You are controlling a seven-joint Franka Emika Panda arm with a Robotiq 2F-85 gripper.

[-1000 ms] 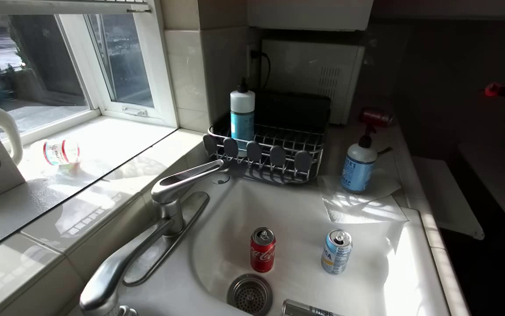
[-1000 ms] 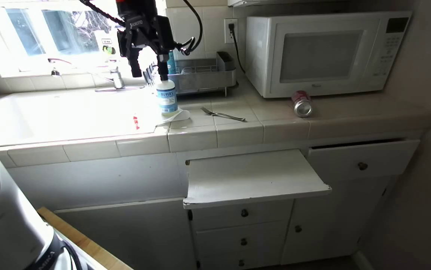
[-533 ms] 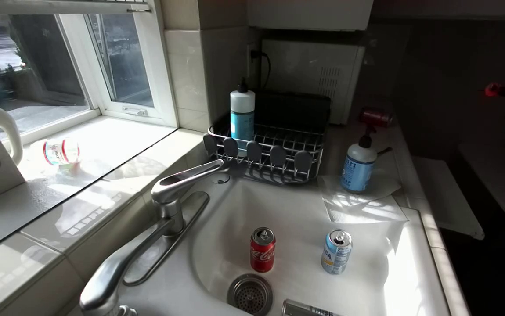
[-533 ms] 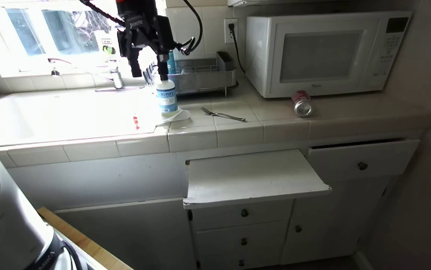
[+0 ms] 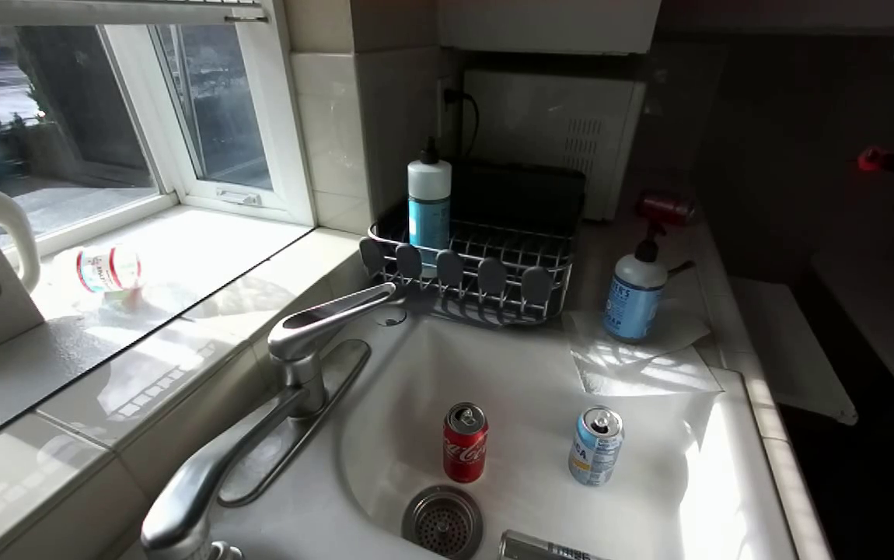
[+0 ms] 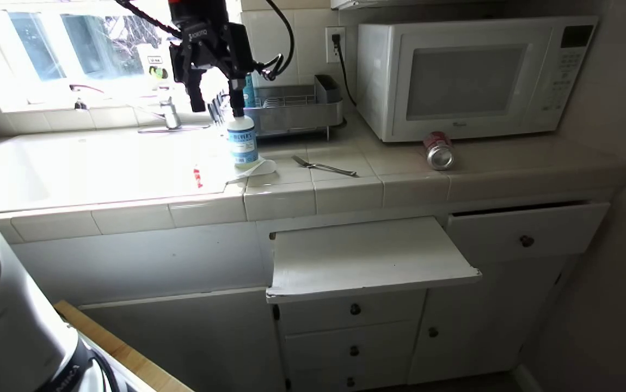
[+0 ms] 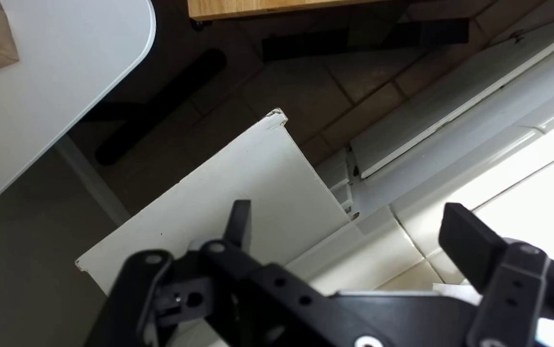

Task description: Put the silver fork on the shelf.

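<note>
The silver fork (image 6: 324, 166) lies on the tiled countertop, its tines toward the soap bottle. The wrist view does not show the fork. The shelf is a white pull-out board (image 6: 373, 256) below the counter edge, with nothing on it. The shelf also shows in an exterior view (image 5: 789, 342) and in the wrist view (image 7: 282, 178). My gripper (image 6: 218, 109) is open and empty, fingers pointing down, up and to the left of the fork in that view. In the wrist view its two fingers (image 7: 348, 212) stand wide apart with nothing between them.
A soap bottle (image 6: 243, 142) stands on a paper sheet beside the fork. A red can (image 6: 438, 150) lies in front of the microwave (image 6: 471, 81). A dish rack (image 6: 296, 117) stands behind. The sink (image 5: 525, 373) holds several cans. A drawer (image 6: 528, 231) is slightly open.
</note>
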